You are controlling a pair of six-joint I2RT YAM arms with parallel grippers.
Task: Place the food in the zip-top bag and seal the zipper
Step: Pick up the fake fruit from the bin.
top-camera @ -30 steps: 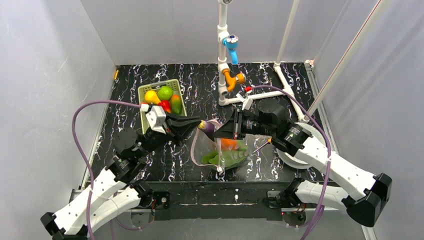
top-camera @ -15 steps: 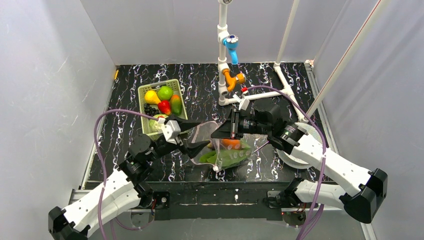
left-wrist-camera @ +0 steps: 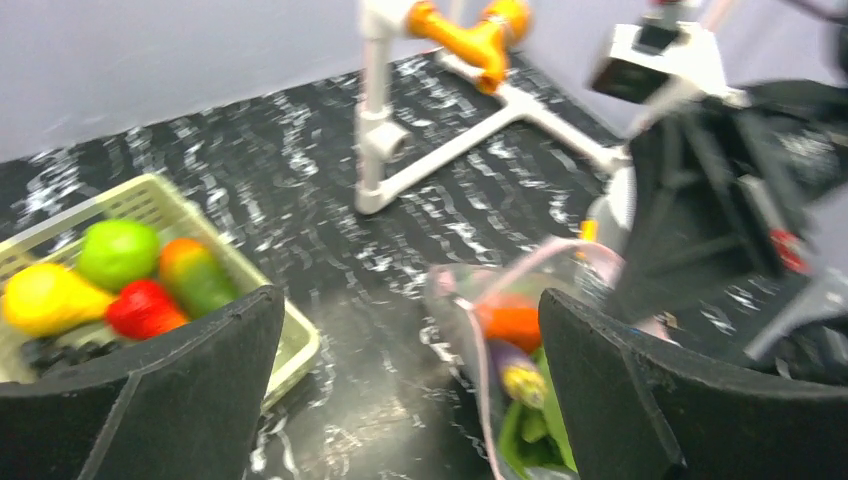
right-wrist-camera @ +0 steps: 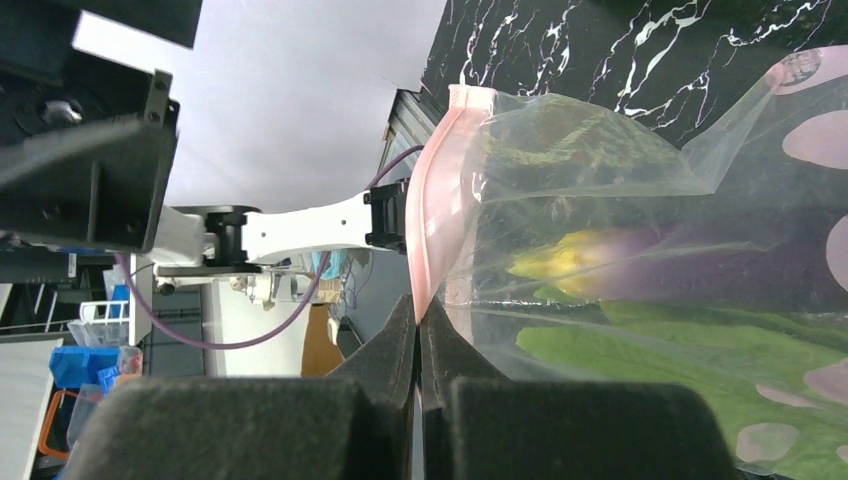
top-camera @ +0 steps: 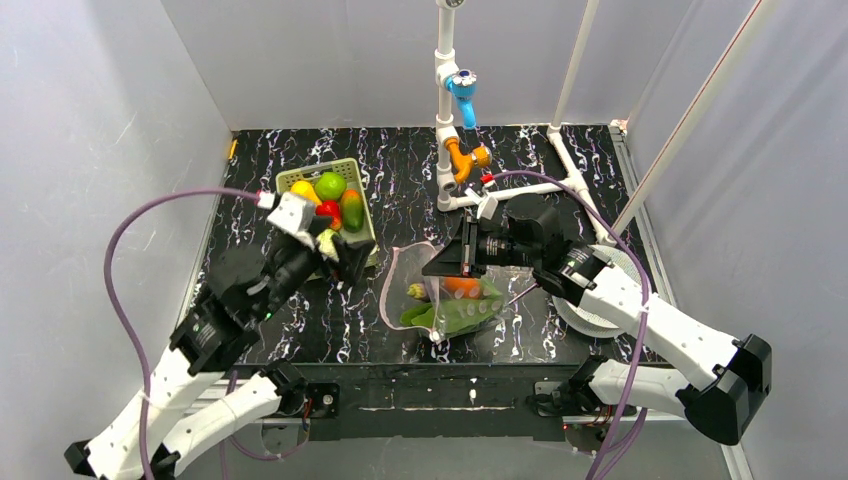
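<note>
The clear zip-top bag point(top-camera: 445, 300) lies mid-table with its mouth held up. Inside it are an orange piece point(top-camera: 460, 285), a green leafy bunch point(top-camera: 462, 315) and a purple piece with a yellow tip point(top-camera: 418, 292). My right gripper point(top-camera: 433, 270) is shut on the pink zipper point(right-wrist-camera: 435, 220) at the bag point(right-wrist-camera: 600, 180) mouth's edge. My left gripper point(top-camera: 348, 262) stands open and empty between the bag point(left-wrist-camera: 470, 300) and the basket point(left-wrist-camera: 290, 345). More food sits in that basket: a green fruit point(left-wrist-camera: 118, 252), a yellow one point(left-wrist-camera: 45, 297) and a red one point(left-wrist-camera: 145, 308).
The light-green basket point(top-camera: 345, 165) stands at the back left. A white pipe frame point(top-camera: 447, 150) with orange and blue fittings rises behind the bag. A white round dish point(top-camera: 585, 315) lies under my right arm. Grey walls close in on both sides.
My left gripper opened and let the purple piece drop into the bag, then pulled back left toward the basket. The right gripper kept its hold on the bag's mouth.
</note>
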